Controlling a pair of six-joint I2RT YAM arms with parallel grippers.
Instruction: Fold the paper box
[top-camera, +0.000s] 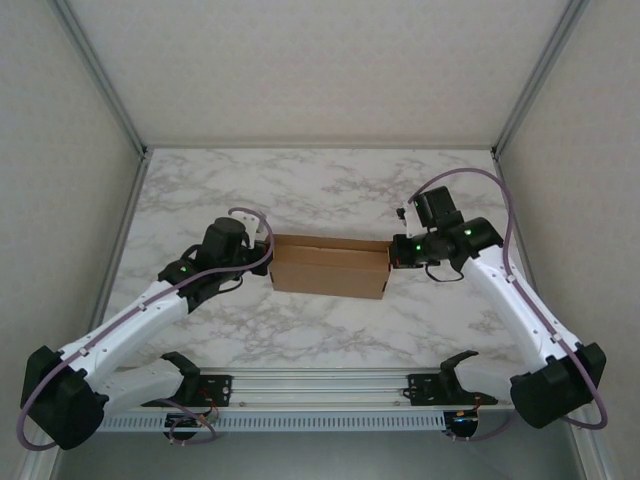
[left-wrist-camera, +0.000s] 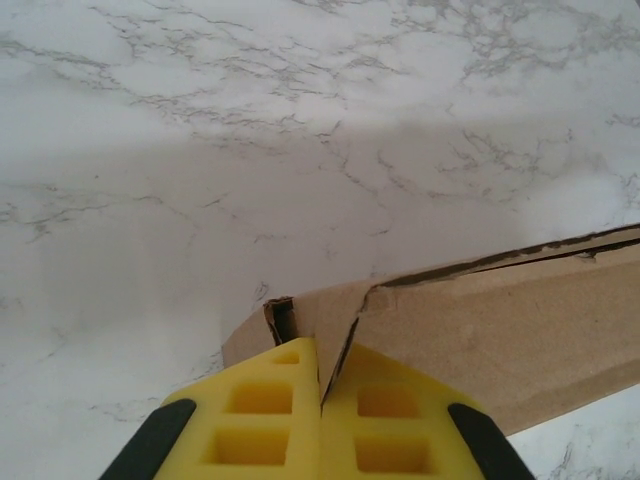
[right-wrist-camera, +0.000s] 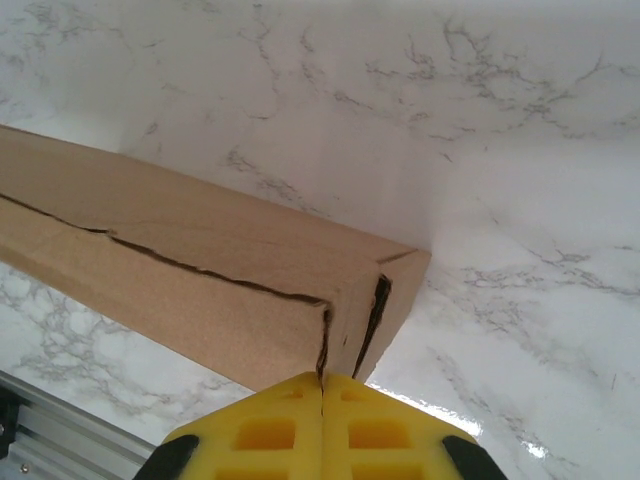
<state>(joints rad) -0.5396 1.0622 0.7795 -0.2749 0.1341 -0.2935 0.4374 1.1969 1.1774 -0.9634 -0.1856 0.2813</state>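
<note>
The paper box (top-camera: 330, 267) is held up above the middle of the desk (top-camera: 300, 190), long sides parallel to the near edge. It looks light, thin-walled and easily creased, with seams gaping at both ends. The left claw (left-wrist-camera: 322, 400) and right claw (right-wrist-camera: 322, 395) are each closed against one end, pinching the card; the stiffer folded corners look safer to hold than loose flaps.

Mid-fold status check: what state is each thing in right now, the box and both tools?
paper box: folded into a box shape, held up above the table, seams gaping slightly.
left tool: shut, pinching a flap at the box's left end.
right tool: shut at the box's right end, pinching the card.
</note>
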